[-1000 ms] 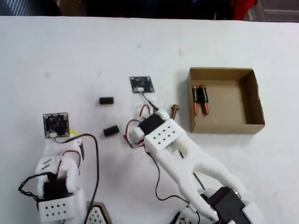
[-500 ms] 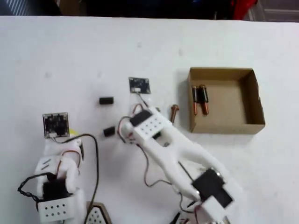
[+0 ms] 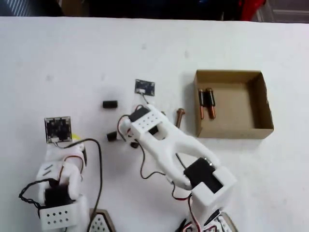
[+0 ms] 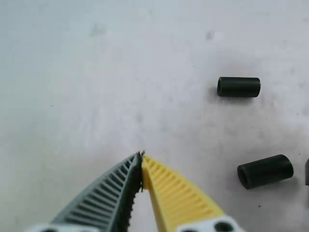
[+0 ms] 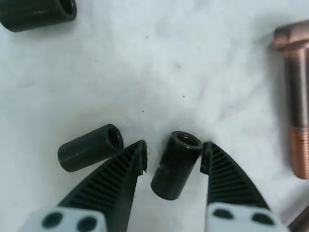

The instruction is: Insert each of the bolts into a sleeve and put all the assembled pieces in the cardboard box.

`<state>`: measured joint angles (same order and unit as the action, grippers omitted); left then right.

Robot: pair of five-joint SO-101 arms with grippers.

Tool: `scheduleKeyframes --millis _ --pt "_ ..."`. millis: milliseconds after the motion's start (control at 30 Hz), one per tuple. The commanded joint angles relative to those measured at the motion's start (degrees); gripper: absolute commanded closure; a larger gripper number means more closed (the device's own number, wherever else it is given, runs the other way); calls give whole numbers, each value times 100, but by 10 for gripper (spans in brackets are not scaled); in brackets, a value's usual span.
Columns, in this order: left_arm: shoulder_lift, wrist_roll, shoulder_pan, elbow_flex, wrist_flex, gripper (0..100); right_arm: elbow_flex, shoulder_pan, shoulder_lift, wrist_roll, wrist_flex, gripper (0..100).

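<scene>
Between the half-open fingers of my right gripper (image 5: 174,151) lies 1 black sleeve (image 5: 173,169), not clamped. Its long axis runs along the fingers, bore facing away from the wrist.

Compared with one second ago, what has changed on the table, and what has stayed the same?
The right arm swung to the left in the high view, toward the black sleeves; its open gripper now straddles one sleeve. No grasp or release is visible. The left arm, the loose bolt and the cardboard box stayed as they were.
</scene>
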<state>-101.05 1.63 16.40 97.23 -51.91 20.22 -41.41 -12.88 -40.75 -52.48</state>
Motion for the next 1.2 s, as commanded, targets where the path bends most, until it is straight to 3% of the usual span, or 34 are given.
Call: scheduleKeyframes --millis 0,333,533,733,967,1167 --pt "-48 53 48 -9 114 977 -211 145 -4 9 40 884" --pt "-48 53 48 -9 114 977 -237 435 4 88 -470 897" --pt "-48 53 48 -9 114 977 -237 1015 4 1512 -813 900" --pt "-48 53 48 -9 114 977 -378 1481 -4 2391 -840 901" --pt "-48 53 48 -9 114 977 -651 1402 -13 4343 -840 901" --pt "-48 53 48 -9 114 977 -642 1411 -48 5266 -848 898"
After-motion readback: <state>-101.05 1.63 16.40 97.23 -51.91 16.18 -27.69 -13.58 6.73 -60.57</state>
